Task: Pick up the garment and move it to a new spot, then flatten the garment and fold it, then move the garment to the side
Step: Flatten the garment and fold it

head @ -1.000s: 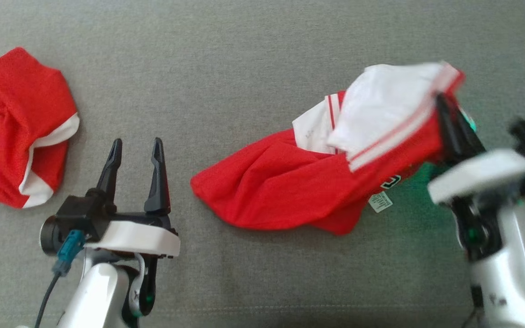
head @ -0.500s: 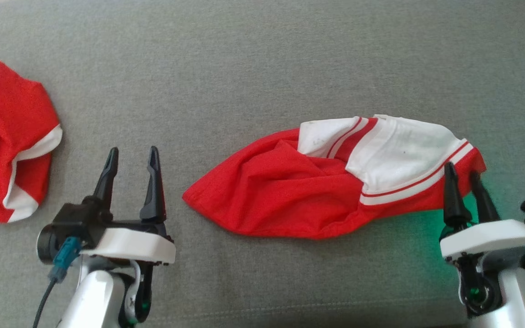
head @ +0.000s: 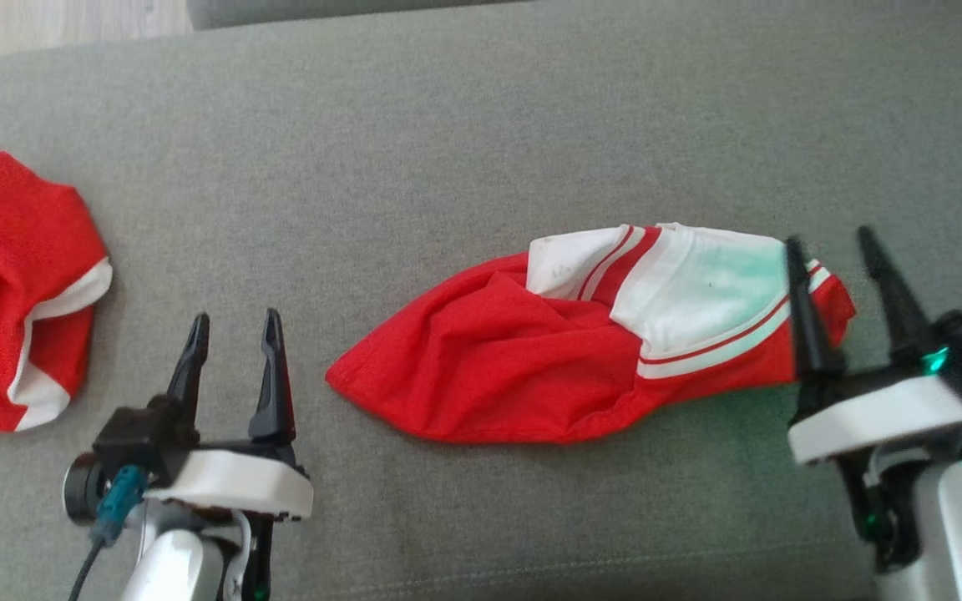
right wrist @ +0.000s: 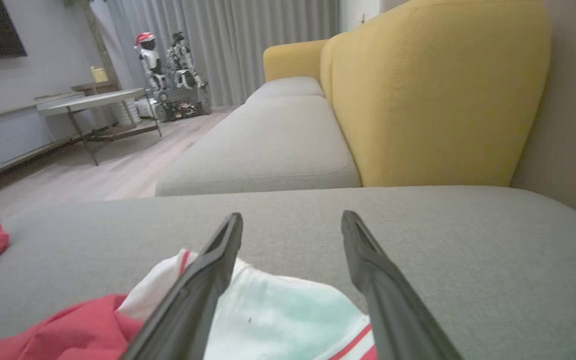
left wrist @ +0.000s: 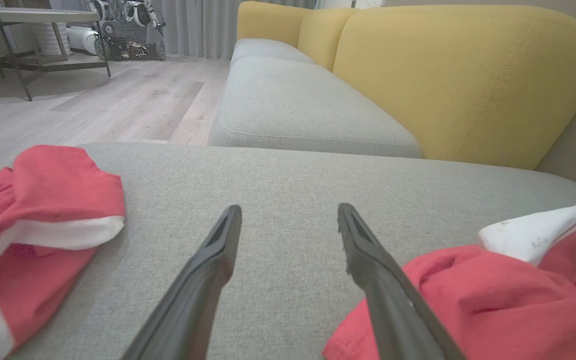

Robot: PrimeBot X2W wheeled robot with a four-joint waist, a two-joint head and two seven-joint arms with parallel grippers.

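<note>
The garment point(head: 531, 367), red with a white striped panel, lies crumpled on the grey cushion point(head: 448, 167) right of centre. My right gripper point(head: 830, 240) is open at the garment's right end, with nothing between its fingers. In the right wrist view the gripper point(right wrist: 293, 216) hovers over the white panel point(right wrist: 288, 320). My left gripper point(head: 232, 321) stands open to the left of the garment and apart from it. In the left wrist view this gripper point(left wrist: 289, 209) has the garment point(left wrist: 493, 295) at its lower right.
A second red and white garment point(head: 13, 284) lies bunched at the cushion's left edge, with wood floor point(head: 55, 25) beyond. A yellow sofa back point(left wrist: 458, 75) and more grey seats point(left wrist: 293, 105) stand ahead, and a table point(right wrist: 93, 100) off to the left.
My right gripper has opened and let go of the garment, which has dropped onto the cushion and now lies low. The head camera has shifted. The left gripper keeps its pose.
</note>
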